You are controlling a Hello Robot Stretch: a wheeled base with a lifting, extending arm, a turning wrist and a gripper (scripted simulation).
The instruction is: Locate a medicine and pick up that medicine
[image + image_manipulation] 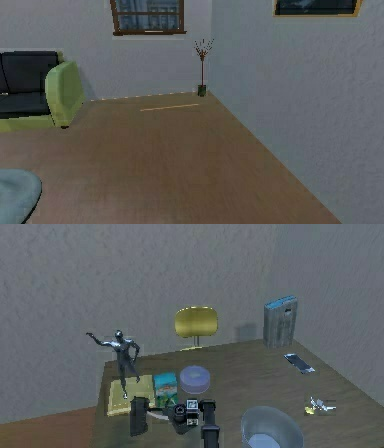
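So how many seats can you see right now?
2: a green sofa with dark cushions at the forward view's left, a yellow chair behind the table. Others may be hidden.

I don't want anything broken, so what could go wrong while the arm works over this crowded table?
1. The gripper appears close to the dark statue, which stands tall and thin; a sideways brush might topple it.
2. The teal box and lavender round container sit close together, so it may grab the wrong item.
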